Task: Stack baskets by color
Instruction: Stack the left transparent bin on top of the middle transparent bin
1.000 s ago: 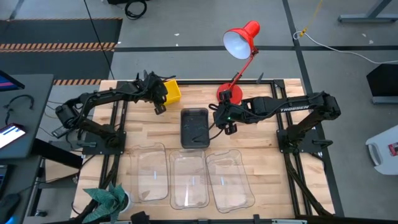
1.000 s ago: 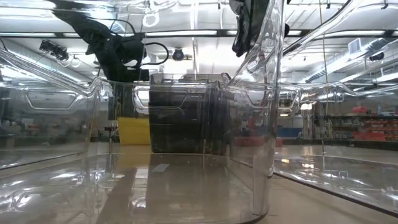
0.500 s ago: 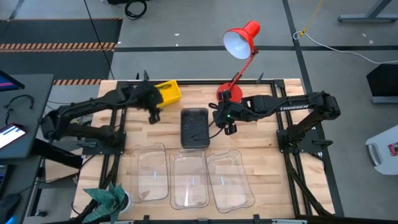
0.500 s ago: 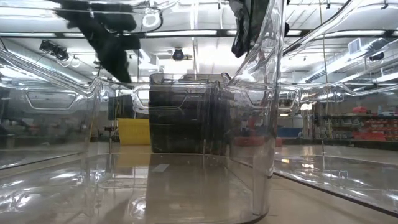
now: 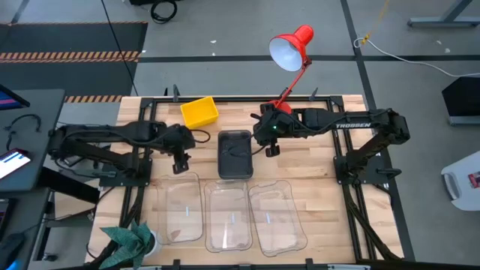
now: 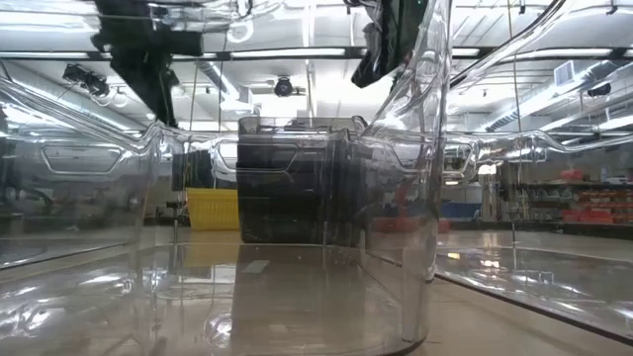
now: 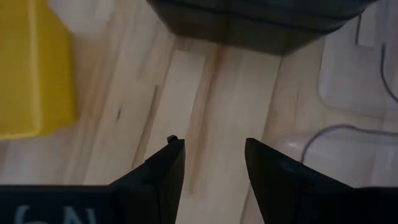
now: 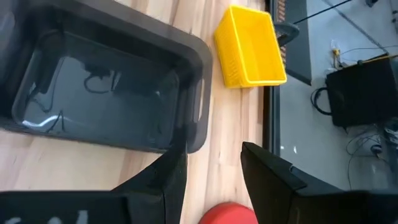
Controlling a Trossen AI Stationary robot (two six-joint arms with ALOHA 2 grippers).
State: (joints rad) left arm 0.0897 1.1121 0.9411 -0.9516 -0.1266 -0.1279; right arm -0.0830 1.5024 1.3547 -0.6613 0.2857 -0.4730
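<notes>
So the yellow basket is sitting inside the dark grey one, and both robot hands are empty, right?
Not quite. In the high view, the yellow basket sits on the table beside the dark grey one, not inside it. Both the left hand and right hand are empty.

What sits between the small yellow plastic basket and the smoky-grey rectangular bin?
Only bare wooden table; the high view shows yellow basket and grey bin apart.

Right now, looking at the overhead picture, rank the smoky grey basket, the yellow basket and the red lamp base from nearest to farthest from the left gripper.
From the left gripper, which hangs open over the table's left half:
1. Yellow basket, behind it near the back edge. It is only a little nearer than the grey one.
2. Smoky grey basket, just to the gripper's right at the table's centre.
3. Red lamp base, clearly farthest, at the back beyond the grey basket.
</notes>
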